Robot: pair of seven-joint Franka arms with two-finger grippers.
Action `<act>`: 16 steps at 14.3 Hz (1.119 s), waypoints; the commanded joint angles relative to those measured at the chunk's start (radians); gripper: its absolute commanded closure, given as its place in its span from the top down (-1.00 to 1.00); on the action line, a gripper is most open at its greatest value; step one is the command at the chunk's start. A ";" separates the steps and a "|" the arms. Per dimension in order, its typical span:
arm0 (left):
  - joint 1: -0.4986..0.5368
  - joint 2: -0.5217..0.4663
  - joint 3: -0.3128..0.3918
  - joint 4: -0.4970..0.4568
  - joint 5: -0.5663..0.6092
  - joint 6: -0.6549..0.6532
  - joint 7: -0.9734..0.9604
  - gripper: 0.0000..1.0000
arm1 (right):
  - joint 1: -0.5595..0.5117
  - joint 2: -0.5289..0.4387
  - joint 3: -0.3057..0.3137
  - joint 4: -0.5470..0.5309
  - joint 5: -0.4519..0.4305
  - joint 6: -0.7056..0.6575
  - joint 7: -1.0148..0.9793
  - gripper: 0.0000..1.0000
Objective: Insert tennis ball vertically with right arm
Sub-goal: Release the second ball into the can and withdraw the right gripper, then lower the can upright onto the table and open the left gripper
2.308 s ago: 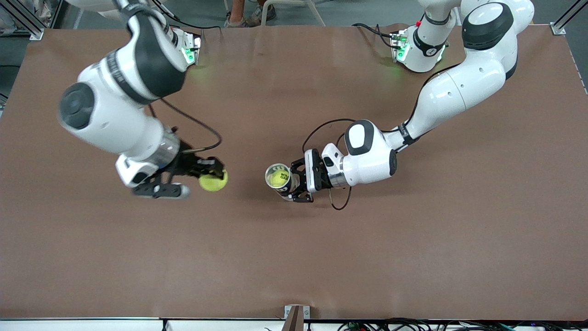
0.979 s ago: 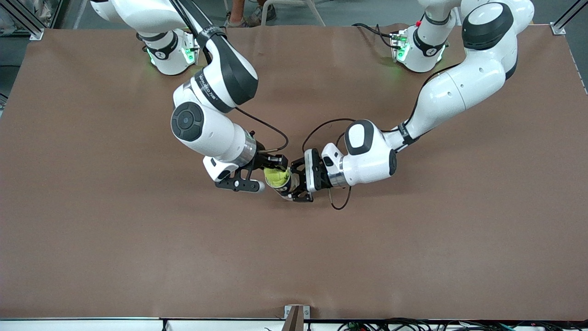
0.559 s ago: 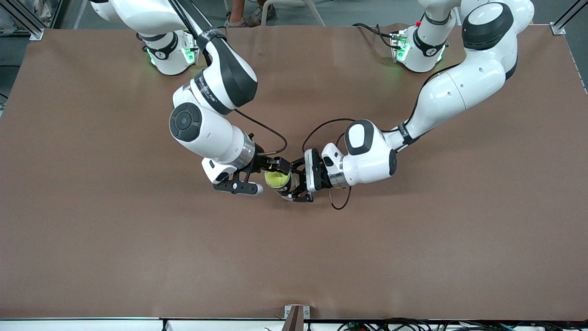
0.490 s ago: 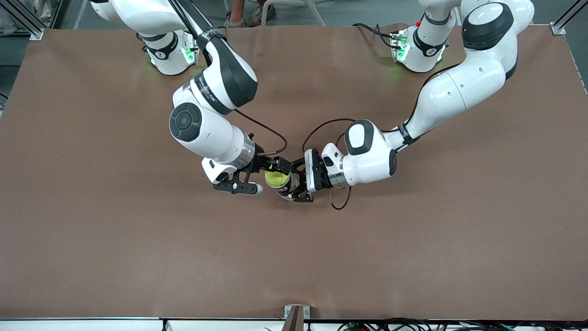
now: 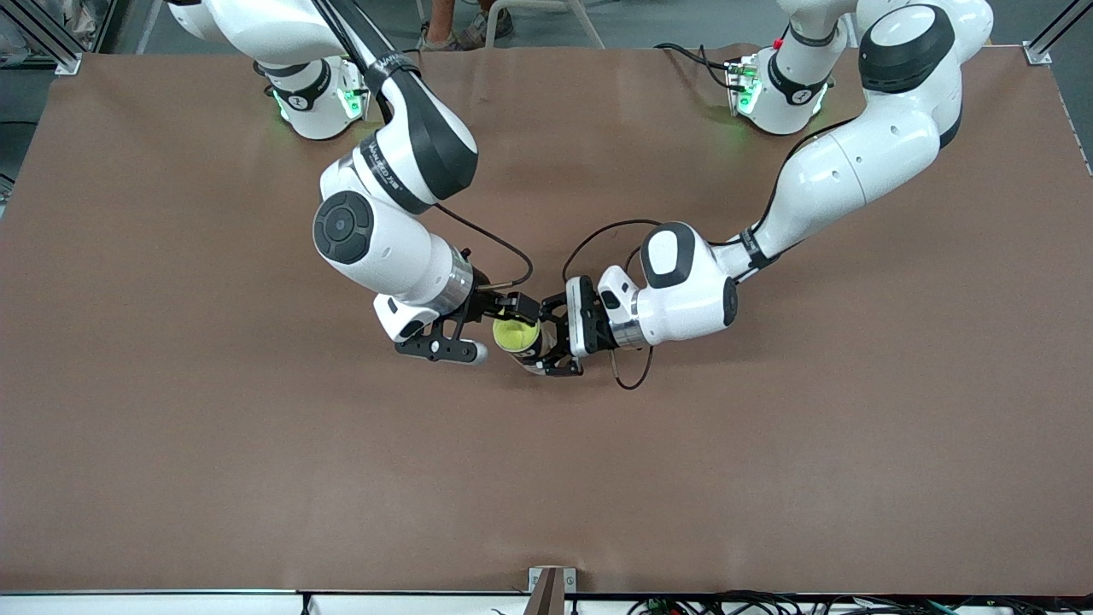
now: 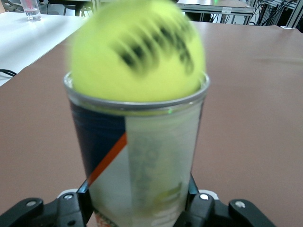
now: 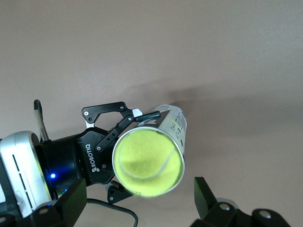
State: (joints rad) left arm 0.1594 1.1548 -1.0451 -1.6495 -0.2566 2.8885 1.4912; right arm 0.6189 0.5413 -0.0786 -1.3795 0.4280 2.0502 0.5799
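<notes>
A yellow-green tennis ball (image 5: 515,335) sits in the open mouth of a clear can (image 5: 531,352) with a dark blue and orange label, its upper half above the metal rim. The can is held upright in the air above the middle of the brown table. My left gripper (image 5: 546,338) is shut on the can's lower body from the side, one finger (image 6: 191,201) against each wall. My right gripper (image 5: 482,329) hangs just over the can, open, its fingers (image 7: 208,201) wide of the ball (image 7: 147,163) and not touching it. In the left wrist view the ball (image 6: 137,52) looks blurred.
A black cable (image 5: 628,380) loops in the air beside my left wrist. The brown table (image 5: 256,470) stretches wide all around the can. A small metal bracket (image 5: 546,581) marks the middle of the edge nearest the front camera.
My right arm carried the ball from its end of the table to the can, then opened and left it in the mouth. The left arm kept the can still.
</notes>
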 commanded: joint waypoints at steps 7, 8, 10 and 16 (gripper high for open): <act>0.019 0.013 -0.027 -0.009 -0.026 0.005 0.040 0.55 | -0.065 -0.070 -0.094 0.008 -0.032 -0.162 -0.002 1.00; 0.019 0.013 -0.027 -0.009 -0.026 0.006 0.040 0.55 | -0.065 -0.082 -0.119 0.008 -0.090 -0.197 -0.002 1.00; 0.026 0.011 -0.027 -0.021 -0.026 0.006 0.040 0.54 | -0.070 -0.113 -0.162 0.008 -0.242 -0.245 -0.015 1.00; 0.052 0.011 -0.029 -0.052 -0.026 0.005 0.041 0.75 | -0.211 -0.178 -0.289 0.007 -0.295 -0.375 -0.311 1.00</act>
State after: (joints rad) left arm 0.1820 1.1553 -1.0495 -1.6726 -0.2566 2.8885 1.4918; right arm 0.4596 0.4043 -0.3551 -1.3518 0.1515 1.7168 0.3768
